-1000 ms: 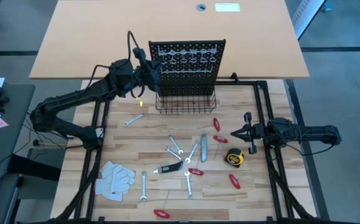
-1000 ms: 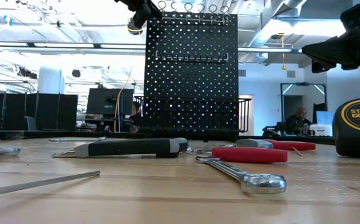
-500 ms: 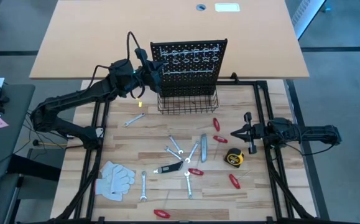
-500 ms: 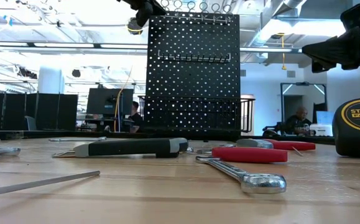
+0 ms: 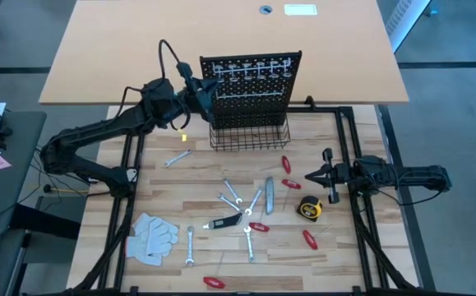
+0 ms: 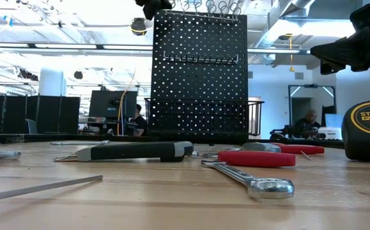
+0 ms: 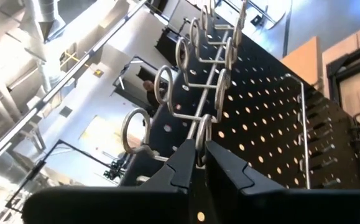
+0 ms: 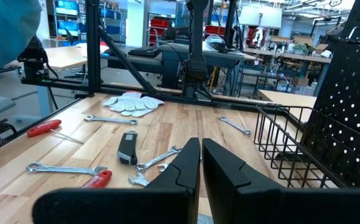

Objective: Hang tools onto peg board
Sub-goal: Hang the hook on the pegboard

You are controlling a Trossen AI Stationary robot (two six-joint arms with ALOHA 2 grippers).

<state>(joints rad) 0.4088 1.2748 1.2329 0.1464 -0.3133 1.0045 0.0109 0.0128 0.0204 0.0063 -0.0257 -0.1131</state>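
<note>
left gripper [image 7: 199, 163] at top-left corner of upright peg board [image 5: 250, 86], fingers nearly together about a ring hook [image 7: 203, 132], grip unclear | right gripper [image 5: 321, 175] closed, empty, over table's [image 5: 205, 181] right side | tools [image 5: 242, 205] scattered on table

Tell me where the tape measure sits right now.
In the high view the tape measure lies on the table's right half, just in front of the waiting right gripper, with a red-handled tool on its near side.

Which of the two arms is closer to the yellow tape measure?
The right. Its gripper hangs just beyond the tape measure, while the left gripper is far off at the peg board's top corner.
</note>
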